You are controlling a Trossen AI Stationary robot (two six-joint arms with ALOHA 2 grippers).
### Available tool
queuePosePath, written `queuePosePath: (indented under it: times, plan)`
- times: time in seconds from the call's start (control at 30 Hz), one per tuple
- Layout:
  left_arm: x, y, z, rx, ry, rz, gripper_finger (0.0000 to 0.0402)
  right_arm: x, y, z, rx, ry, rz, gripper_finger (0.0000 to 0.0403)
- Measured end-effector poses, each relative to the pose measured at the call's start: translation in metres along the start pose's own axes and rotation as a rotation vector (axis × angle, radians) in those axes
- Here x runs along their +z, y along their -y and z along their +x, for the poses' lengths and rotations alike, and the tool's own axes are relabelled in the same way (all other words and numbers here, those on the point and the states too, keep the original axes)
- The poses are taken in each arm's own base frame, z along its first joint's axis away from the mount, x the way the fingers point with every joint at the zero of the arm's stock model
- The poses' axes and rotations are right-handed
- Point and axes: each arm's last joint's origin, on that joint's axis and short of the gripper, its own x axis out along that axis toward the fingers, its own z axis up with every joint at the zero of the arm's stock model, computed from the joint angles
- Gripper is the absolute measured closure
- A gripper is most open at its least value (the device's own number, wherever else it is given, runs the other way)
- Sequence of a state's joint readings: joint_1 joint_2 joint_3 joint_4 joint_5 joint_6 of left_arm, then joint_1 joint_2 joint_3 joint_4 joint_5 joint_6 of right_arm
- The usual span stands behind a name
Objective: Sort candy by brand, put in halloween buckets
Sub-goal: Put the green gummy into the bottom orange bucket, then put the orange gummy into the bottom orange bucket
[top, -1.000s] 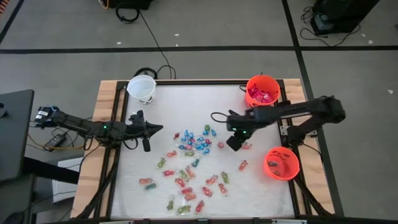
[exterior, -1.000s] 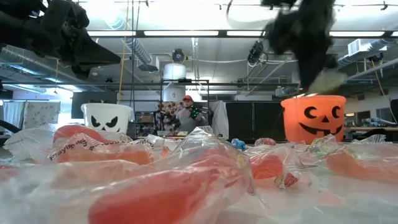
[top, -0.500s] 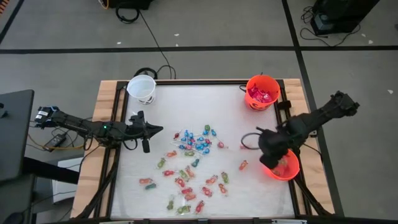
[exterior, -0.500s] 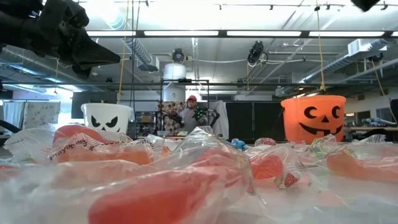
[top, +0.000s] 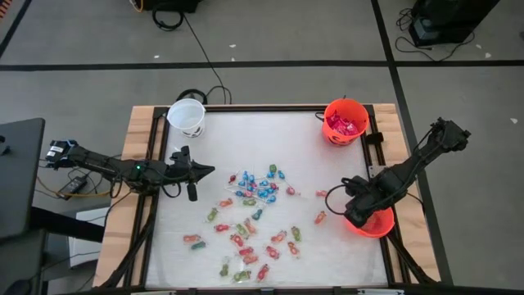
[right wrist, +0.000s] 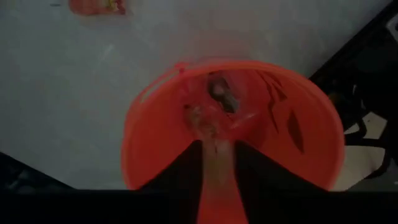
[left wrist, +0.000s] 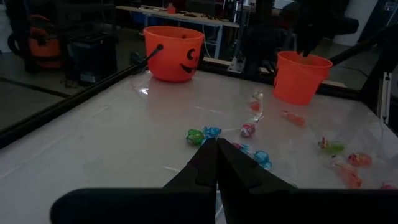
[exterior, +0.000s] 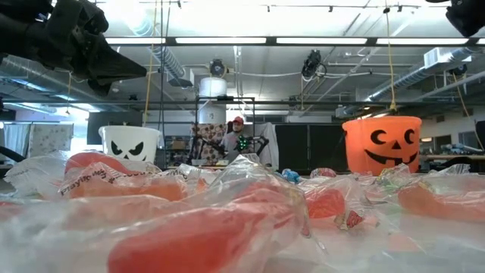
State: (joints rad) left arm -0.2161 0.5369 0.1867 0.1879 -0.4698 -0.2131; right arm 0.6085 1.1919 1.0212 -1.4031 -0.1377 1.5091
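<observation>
Three buckets are standing on the surface (top: 246, 131): a white bucket (top: 187, 116) at one far corner, an orange bucket (top: 345, 121) holding red packets at the other far corner, and a second orange bucket (top: 375, 220) along the same side, nearer the front. The right gripper (top: 357, 215) is hanging directly over that nearer orange bucket, fingers (right wrist: 186, 163) clamping a pale wrapped candy piece (right wrist: 216, 149) above the candy already inside. The left gripper (top: 206, 170) is hovering, fingers together, beside the loose candy (top: 250, 217) scattered in front of the white bucket.
</observation>
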Motion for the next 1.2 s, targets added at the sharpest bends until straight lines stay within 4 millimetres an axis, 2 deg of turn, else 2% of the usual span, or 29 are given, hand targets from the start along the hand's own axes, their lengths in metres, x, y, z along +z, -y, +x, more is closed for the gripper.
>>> queuePosePath:
  times: [0.17, 0.33, 0.63, 0.83, 1.03, 1.2]
  plan:
    - [-0.001, 0.0, 0.0, 0.001, -0.005, 0.005, 0.0388, 0.005, -0.007, -0.013, 0.081, 0.101, 0.027, 0.0231]
    - [-0.004, -0.001, 0.0, 0.009, -0.039, 0.023, 0.0388, 0.023, -0.028, -0.018, 0.238, 0.266, -0.122, 0.0218]
    - [-0.007, -0.001, 0.0, -0.003, -0.073, 0.036, 0.0388, 0.077, -0.051, 0.02, -0.01, 0.243, -0.288, 0.0219]
    - [-0.008, -0.001, 0.0, -0.003, -0.082, 0.07, 0.0388, 0.113, -0.056, 0.043, -0.125, 0.196, -0.392, 0.0219]
    - [-0.008, -0.001, 0.0, -0.005, -0.08, 0.082, 0.0388, 0.138, -0.062, 0.068, -0.123, 0.144, -0.511, 0.0219]
    - [-0.008, -0.001, 0.0, -0.006, -0.081, 0.091, 0.0388, 0.152, -0.052, 0.099, -0.121, 0.103, -0.476, 0.022]
